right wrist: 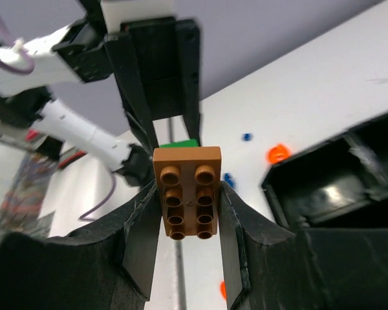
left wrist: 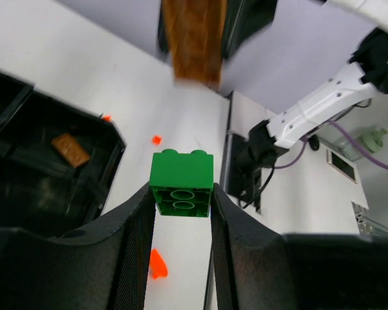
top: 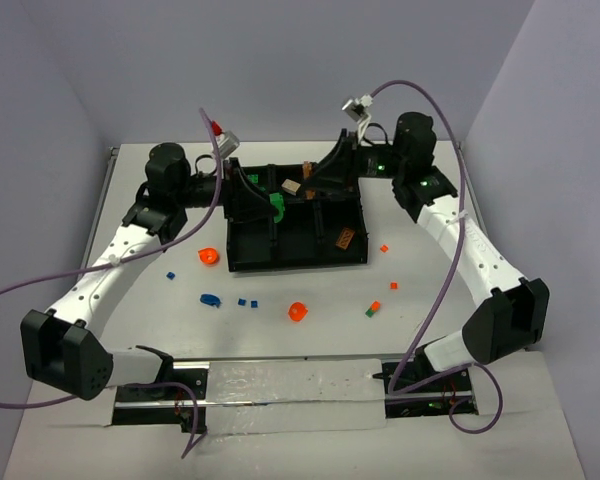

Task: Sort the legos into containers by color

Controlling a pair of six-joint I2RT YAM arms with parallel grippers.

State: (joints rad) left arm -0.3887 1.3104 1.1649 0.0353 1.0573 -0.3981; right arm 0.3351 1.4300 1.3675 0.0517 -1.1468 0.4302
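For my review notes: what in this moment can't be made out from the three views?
- Top view: tray far compartments' contents, hidden by left gripper and right gripper.
- Left wrist: brown shape, blurred, cut off at top edge.
- Top view: loose legos, too small for shape.

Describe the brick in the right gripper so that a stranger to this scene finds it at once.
Find the black tray on the white table. Over its far side, the right gripper holds a brown brick with two rows of studs. The neighbouring green brick is in the left gripper, and the other brown piece lies inside the tray.
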